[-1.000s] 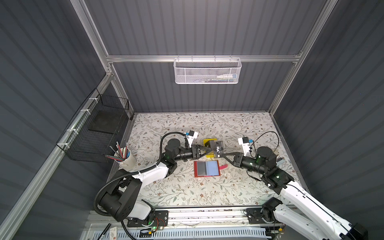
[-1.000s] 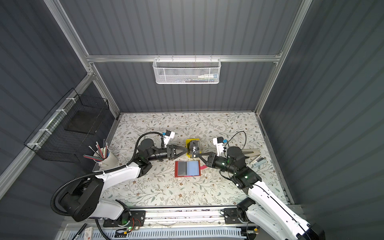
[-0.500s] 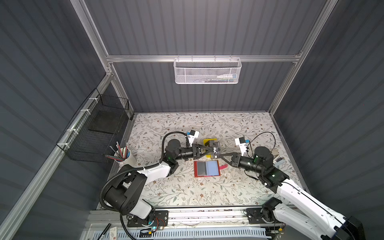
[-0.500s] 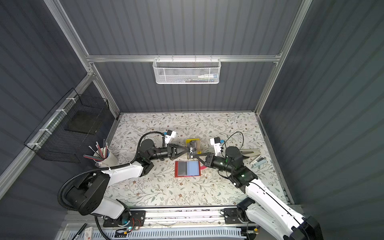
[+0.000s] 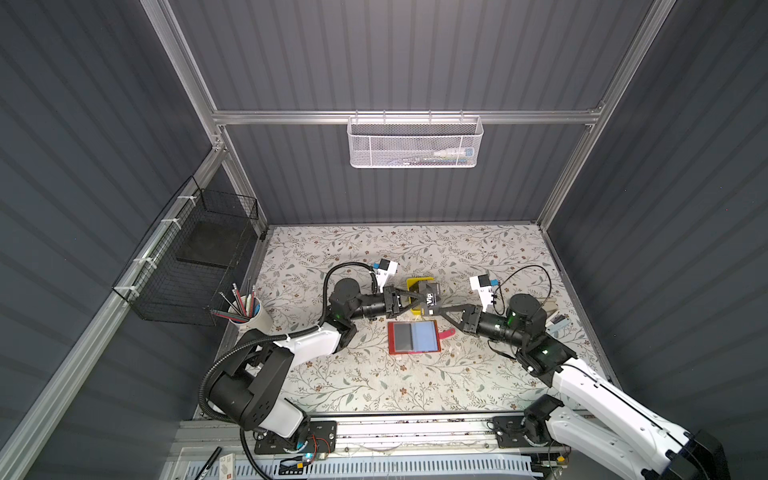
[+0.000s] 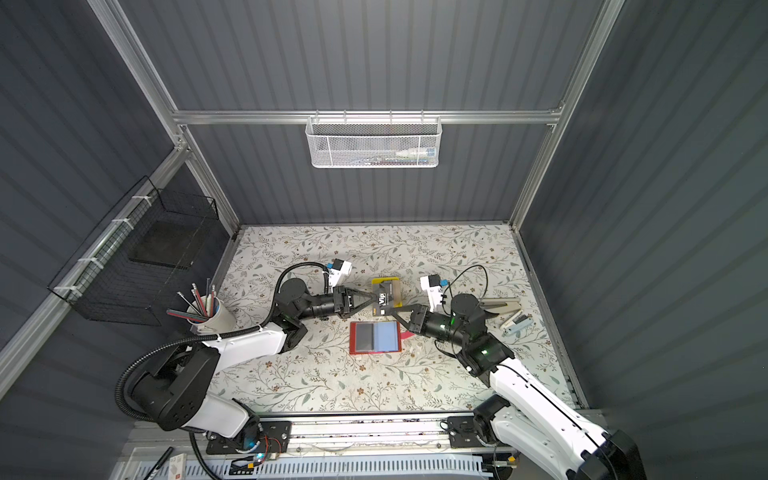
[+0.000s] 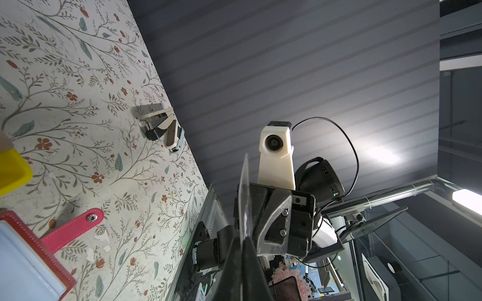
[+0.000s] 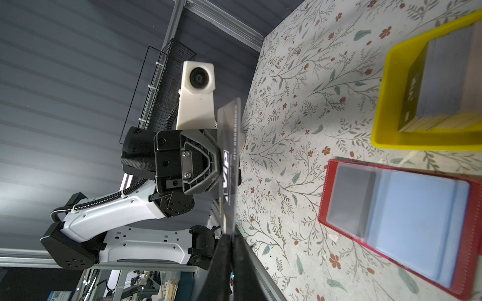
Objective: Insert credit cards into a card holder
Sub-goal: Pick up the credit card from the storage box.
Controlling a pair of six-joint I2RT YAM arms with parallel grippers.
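Holding one credit card clear of the desk, pinched at opposite edges by closed left claw and closed right claw; card holder lying open on desk just below.

Only one word can be read: "Vip"
It stands in white letters on the thin dark grey plastic card, legible also in both top views; the smaller print beside it is too small.

Yellow tray, pencil cup, black wire basket, white mesh basket, stapler.
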